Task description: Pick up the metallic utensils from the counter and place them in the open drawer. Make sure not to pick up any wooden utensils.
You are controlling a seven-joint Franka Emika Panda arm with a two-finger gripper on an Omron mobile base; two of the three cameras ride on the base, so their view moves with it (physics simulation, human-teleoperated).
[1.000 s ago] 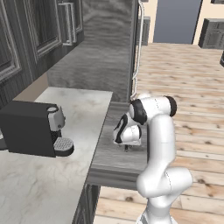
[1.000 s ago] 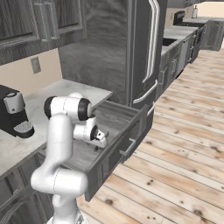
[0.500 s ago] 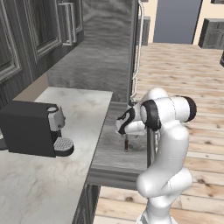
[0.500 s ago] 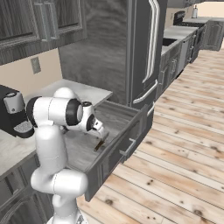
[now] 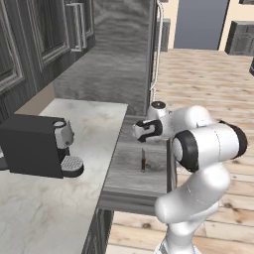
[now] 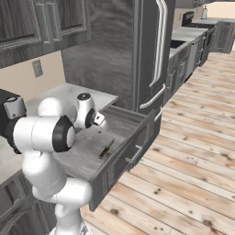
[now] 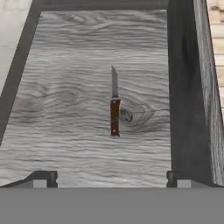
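Observation:
A small knife [image 5: 143, 161] [image 6: 106, 150] [image 7: 114, 105] with a dark brown handle and a grey blade lies flat on the grey wood-grain floor of the open drawer [image 5: 134, 201] [image 6: 133, 151] [image 7: 181, 87]. It is near the drawer's middle and nothing touches it. My gripper [image 5: 136, 132] [image 6: 99, 120] [image 7: 111, 181] hangs above the drawer, open, with nothing between its fingers. The knife is a short way below it. The light marbled counter [image 5: 89, 129] [image 6: 78, 92] borders the drawer on the left. The wooden utensils are out of view.
A black coffee machine [image 5: 34, 146] [image 6: 11, 110] stands on the counter left of the drawer. A tall dark fridge [image 5: 124, 54] [image 6: 142, 46] rises right behind the drawer. Open wooden floor [image 6: 193, 137] lies on the drawer's right side.
My hand has lifted off the drawer floor and the arm's elbow has swung out toward the cameras. The knife stays lying where it was in the drawer.

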